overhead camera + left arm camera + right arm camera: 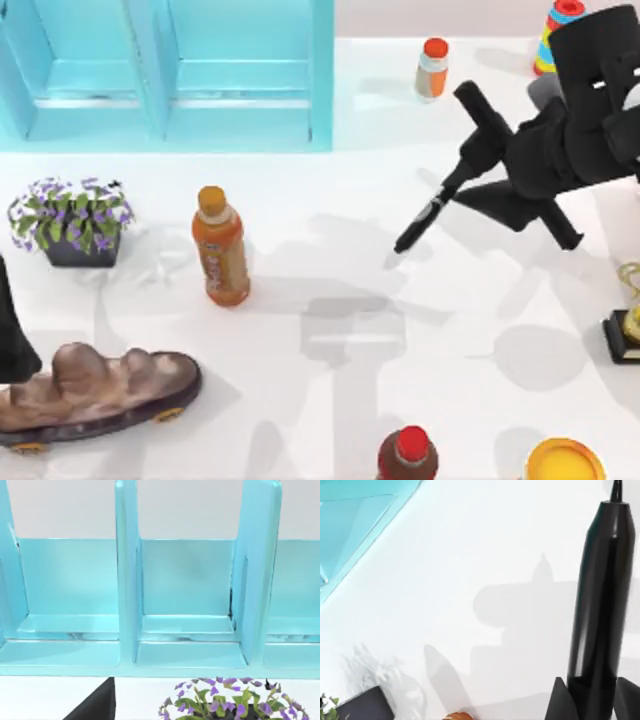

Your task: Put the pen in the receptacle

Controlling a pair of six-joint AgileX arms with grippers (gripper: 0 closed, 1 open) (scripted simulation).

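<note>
Your right gripper point(462, 172) has its fingers point(559, 700) clamped on the pen point(425, 217), lifted over the worktop point(330, 270) right of centre. Carry it left toward the blue receptacle point(170, 75), clear of the orange bottle point(221, 246), tip angled into a compartment. The left arm point(12, 330) idles at the left edge.

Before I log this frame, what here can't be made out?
- Pen: its rear end is hidden between the right end effector fingers in the right wrist view.
- Left end effector: cut by the top view's left edge.
- Trophy: cut by the top view's right edge.
- Rack: side compartments cut off in the left wrist view.
</note>
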